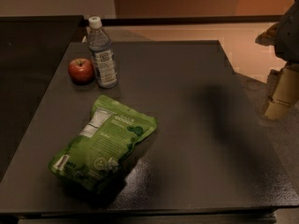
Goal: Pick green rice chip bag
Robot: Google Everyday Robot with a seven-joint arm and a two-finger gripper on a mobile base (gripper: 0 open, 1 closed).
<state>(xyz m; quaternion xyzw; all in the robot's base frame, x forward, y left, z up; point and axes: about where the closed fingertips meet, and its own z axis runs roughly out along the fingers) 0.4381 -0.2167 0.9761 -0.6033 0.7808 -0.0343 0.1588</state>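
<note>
Camera view. Water bottle (pixel 103 55) stands upright near the back of the dark table (pixel 196 125). The red apple (pixel 81 70) is just beside the bottle, on the picture's left. The green rice chip bag (pixel 103 141) lies flat in front of the bottle, toward the camera and apart from it. The gripper (pixel 281 96) is well off to the bottle's right, past the table edge. It is released.

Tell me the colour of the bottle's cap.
White cap on the bottle, in the camera view; the gripper hangs at the right edge.
</note>
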